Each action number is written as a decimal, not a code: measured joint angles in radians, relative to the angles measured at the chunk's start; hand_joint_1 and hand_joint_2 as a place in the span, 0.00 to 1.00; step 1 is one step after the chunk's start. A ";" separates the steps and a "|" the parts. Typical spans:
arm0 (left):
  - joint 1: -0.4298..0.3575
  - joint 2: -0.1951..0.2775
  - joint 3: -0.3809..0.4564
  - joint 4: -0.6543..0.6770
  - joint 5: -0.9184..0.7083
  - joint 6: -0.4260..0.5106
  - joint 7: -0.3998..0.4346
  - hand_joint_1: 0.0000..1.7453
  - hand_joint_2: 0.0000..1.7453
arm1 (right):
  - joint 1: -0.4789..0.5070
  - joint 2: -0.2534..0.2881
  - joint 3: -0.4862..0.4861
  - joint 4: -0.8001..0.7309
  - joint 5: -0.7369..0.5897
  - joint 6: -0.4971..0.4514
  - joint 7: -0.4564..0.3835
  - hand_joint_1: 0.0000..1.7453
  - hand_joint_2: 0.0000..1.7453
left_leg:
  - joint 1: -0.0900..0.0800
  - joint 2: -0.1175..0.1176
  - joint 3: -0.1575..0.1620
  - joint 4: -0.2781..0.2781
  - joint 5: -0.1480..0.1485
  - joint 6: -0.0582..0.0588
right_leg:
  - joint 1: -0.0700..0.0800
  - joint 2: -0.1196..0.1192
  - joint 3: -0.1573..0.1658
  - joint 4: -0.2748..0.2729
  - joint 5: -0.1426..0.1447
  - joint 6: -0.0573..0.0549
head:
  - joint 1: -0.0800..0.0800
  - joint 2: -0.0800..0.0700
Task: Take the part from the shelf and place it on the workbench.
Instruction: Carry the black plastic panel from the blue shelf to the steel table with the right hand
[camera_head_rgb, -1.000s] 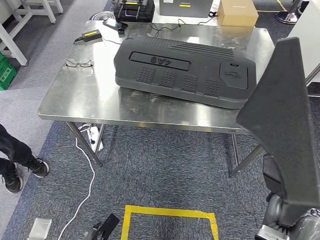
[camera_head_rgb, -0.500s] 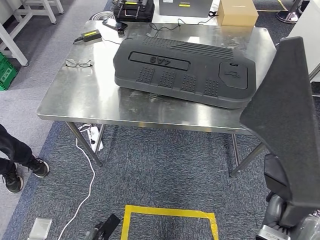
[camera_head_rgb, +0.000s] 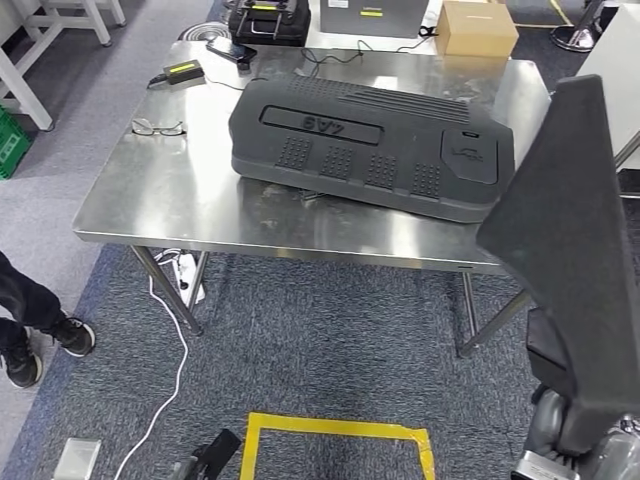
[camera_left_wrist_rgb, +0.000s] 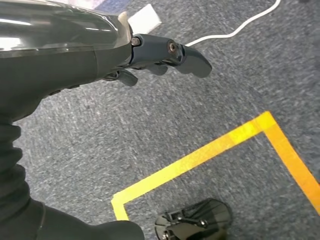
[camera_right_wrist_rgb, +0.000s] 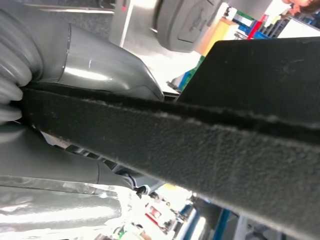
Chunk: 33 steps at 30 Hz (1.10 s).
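Right hand (camera_right_wrist_rgb: 75, 75) grasps the dark part (camera_head_rgb: 573, 250), off the shelf; left hand (camera_left_wrist_rgb: 162, 55) released; placing on the counter (camera_head_rgb: 173, 200) remains.

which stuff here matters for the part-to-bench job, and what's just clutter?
Job:
- black felt part, gripped by right hand
- steel workbench

Lying about:
- large black moulded cover
- glasses
- small black device with yellow label
- cardboard box
- white cable on the floor
- left hand, holding nothing
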 joint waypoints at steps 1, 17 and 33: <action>0.001 0.000 0.000 0.000 0.000 0.000 0.000 0.00 1.00 | -0.001 0.000 0.000 0.000 -0.001 0.000 -0.001 1.00 1.00 | 0.005 0.002 0.006 -0.002 -0.002 0.001 | -0.002 -0.006 -0.031 0.063 -0.033 0.007 | 0.000 0.000; 0.008 0.000 0.000 0.000 -0.002 0.000 -0.001 0.00 1.00 | 0.000 0.004 0.000 0.005 -0.005 0.000 -0.009 1.00 1.00 | 0.037 0.010 -0.031 0.178 -0.115 -0.067 | -0.018 -0.033 -0.021 -0.028 0.043 -0.020 | -0.008 0.000; 0.009 0.003 0.000 0.001 -0.013 0.009 0.000 0.00 1.00 | -0.006 0.005 0.001 0.010 -0.008 0.000 -0.009 1.00 1.00 | 0.050 0.009 0.040 0.004 -0.034 -0.033 | -0.030 -0.026 -0.105 0.218 -0.107 0.043 | -0.002 0.000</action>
